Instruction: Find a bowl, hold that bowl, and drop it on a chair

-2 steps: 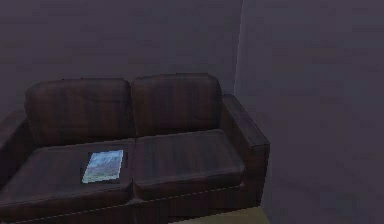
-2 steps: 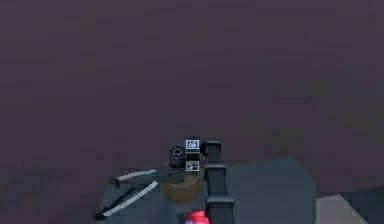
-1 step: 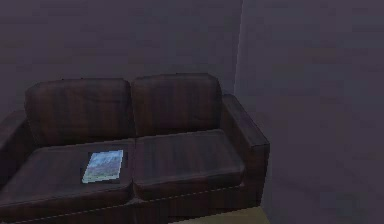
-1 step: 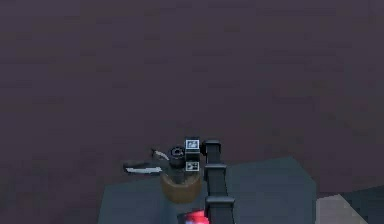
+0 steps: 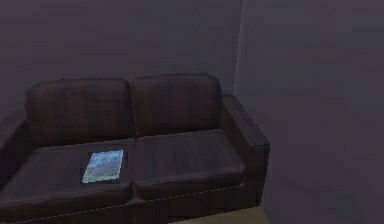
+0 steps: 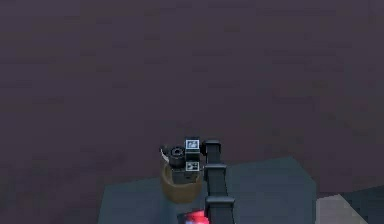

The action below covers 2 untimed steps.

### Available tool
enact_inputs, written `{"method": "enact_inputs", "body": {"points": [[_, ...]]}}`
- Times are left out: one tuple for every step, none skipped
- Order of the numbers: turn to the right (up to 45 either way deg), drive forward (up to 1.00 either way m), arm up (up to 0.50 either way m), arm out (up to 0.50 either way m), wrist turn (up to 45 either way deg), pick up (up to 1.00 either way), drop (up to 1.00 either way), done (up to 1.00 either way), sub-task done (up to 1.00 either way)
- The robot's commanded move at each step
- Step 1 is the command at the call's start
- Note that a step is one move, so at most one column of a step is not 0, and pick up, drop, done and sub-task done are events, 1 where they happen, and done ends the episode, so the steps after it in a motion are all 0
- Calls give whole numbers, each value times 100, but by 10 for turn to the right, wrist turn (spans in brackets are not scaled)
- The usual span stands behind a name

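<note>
Seems at the grab step, hand [image 6: 170,156] near a brown round thing [image 6: 176,182], maybe the bowl; can't tell if held; next, lift up and find a chair.

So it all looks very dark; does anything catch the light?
Forward view: dimly lit room, the sofa very dark, with just a pale flat thing on its seat bright. Arm side view: dark wall; the white squares by the gripper and a tan thing near it stand out.
</note>
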Motion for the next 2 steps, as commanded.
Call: {"method": "enact_inputs", "body": {"points": [[0, 0, -30, 0, 0, 0, 0, 0, 0], [0, 0, 0, 0, 0, 100, 0, 0, 0]]}}
